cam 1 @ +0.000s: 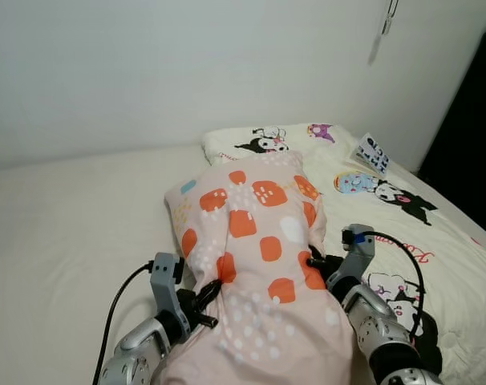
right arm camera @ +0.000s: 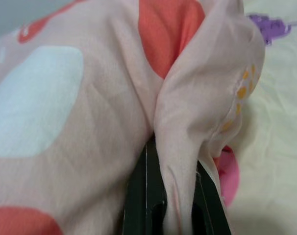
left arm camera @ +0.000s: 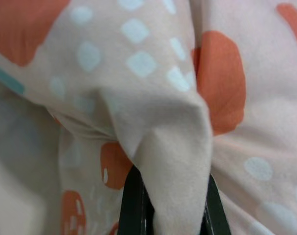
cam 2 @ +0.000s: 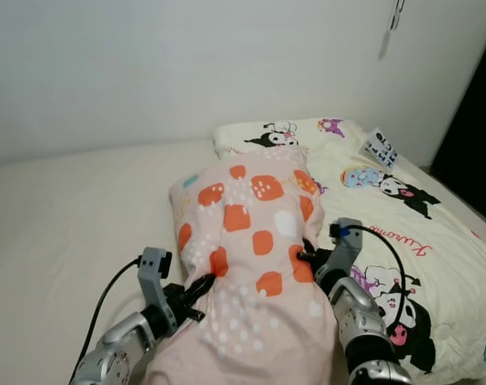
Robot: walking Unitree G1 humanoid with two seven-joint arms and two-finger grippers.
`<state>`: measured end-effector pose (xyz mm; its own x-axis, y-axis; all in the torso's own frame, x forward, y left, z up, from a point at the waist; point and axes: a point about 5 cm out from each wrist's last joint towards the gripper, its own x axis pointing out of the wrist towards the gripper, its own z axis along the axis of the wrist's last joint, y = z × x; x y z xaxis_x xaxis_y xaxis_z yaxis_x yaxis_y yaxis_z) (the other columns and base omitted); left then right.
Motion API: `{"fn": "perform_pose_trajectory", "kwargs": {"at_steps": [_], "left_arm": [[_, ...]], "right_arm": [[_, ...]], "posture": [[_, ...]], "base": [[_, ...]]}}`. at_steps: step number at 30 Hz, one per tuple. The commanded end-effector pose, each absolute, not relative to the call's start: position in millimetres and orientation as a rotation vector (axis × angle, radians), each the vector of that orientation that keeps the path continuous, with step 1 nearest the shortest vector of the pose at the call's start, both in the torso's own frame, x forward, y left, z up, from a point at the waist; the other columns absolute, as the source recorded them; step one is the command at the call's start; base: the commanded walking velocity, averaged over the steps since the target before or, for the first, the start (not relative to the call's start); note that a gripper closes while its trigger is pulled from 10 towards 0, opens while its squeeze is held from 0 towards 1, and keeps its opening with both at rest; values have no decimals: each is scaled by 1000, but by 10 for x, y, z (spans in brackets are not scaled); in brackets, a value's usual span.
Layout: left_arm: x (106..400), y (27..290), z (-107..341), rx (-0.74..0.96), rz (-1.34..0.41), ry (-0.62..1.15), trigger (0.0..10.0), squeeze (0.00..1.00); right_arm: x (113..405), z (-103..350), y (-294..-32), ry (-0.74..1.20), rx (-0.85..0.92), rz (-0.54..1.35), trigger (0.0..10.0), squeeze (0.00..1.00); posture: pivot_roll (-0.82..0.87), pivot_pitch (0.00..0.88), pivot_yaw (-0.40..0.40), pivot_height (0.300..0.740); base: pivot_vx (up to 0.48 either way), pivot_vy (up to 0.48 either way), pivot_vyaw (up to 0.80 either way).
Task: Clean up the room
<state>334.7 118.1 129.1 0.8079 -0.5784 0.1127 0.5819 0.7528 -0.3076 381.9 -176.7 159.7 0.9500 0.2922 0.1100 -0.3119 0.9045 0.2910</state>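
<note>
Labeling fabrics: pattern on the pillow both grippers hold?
Pale pink pillow with orange, white blotches; left eye view.

head eyes look down at bed (cam 1: 58,233); wrist cameras press against pillow (cam 1: 259,265).

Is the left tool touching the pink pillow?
Touching. The left wrist view shows a fold of the pink pillow pinched between the left tool fingers.
</note>
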Motion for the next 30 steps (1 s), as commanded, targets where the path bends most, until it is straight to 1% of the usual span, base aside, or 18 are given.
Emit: {"fn": "perform_pose_trajectory", "kwargs": {"at_steps": [1,3,5,6,7,8,9,14,19,24,26,28,30], "left_arm": [[3263,1013,1358,-332,-694,-58,0,0],[3239,1013,1399,-318,-700,-82,0,0],[3171,1010,1469,-257,-721,-132,0,0],[3171,1010,1469,-257,-721,-132,0,0],[3143,1013,1478,-241,-715,-145,0,0],[3143,1013,1478,-241,-715,-145,0,0],[3087,1035,1505,-230,-679,-174,10000,0],[3060,1044,1540,-238,-663,-193,10000,0],[3055,998,1520,-191,-699,-174,10000,0],[3044,962,1548,-171,-690,-188,10000,0],[3041,964,1546,-162,-671,-189,10000,0],[3070,986,1554,-158,-589,-178,10000,0],[3088,996,1560,-160,-558,-172,10000,0]], "right_arm": [[3780,1678,-1502,-113,237,393,0,0],[3756,1724,-1483,-141,204,394,0,0],[3680,1796,-1438,-193,117,402,0,0],[3680,1796,-1438,-193,117,402,0,0],[3640,1798,-1432,-204,101,393,3529,0],[3640,1798,-1432,-204,101,393,3529,0],[3542,1776,-1434,-230,92,357,10000,0],[3479,1761,-1438,-245,106,336,10000,0],[3453,1738,-1445,-245,100,324,10000,0],[3405,1681,-1432,-212,43,318,10000,0],[3388,1675,-1436,-210,39,306,10000,0],[3337,1697,-1442,-227,10,257,10000,0],[3324,1702,-1442,-228,-3,242,10000,0]], "posture": [[-21,165,-17,575],[-22,163,-17,575],[-27,154,-19,575],[-27,154,-19,575],[-25,146,-19,575],[-25,146,-19,575],[-30,133,-15,575],[-28,129,-15,575],[-23,122,-16,575],[-19,109,-18,575],[-19,109,-18,575],[-15,101,-18,575],[-15,101,-18,575]], "base": [[0,0,0],[0,0,0],[0,0,0],[0,0,0],[0,0,0],[0,0,0],[0,0,0],[0,0,0],[0,0,0],[0,0,0],[0,0,0],[0,0,0],[0,0,0]]}}
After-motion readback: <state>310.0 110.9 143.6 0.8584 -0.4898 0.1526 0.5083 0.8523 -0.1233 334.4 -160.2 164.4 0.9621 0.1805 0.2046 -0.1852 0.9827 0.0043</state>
